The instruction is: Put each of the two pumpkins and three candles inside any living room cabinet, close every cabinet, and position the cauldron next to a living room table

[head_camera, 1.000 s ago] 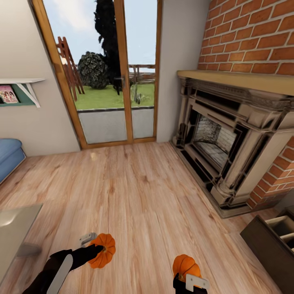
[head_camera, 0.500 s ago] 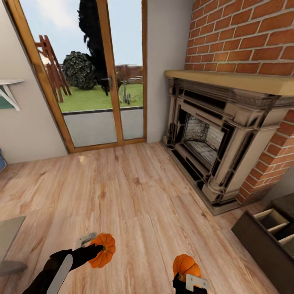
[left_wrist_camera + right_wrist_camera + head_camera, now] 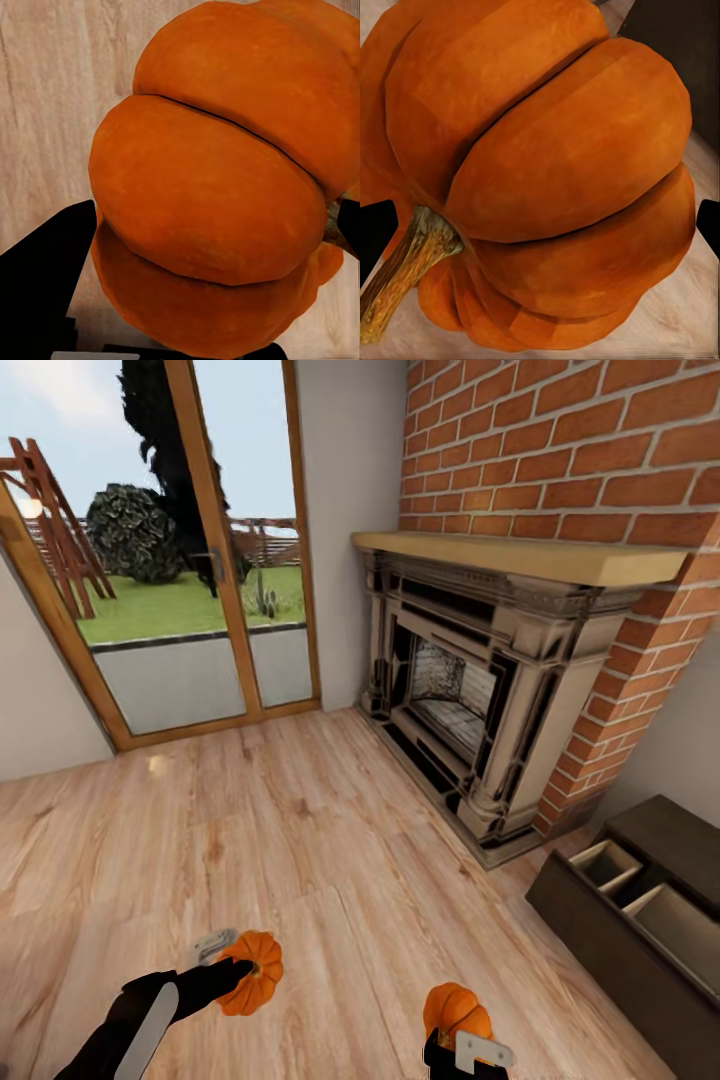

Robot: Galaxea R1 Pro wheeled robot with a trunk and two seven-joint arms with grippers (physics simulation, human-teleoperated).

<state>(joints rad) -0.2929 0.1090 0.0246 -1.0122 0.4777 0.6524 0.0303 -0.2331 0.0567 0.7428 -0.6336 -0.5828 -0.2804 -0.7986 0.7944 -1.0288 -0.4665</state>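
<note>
The left arm is seen low in the head view, black with a pale strip along it, reaching forward and toward the middle. The left gripper is closed around a pumpkin, and its dark fingers are pressed against both sides of it in the left wrist view. The right gripper is held low and pointed down, and another pumpkin is gripped between its fingers. Dark fingertips are seen at each side of this pumpkin.

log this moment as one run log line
phase: carrying | left gripper: shut on pumpkin | right gripper: shut on second pumpkin | cabinet: open, ahead right
</note>
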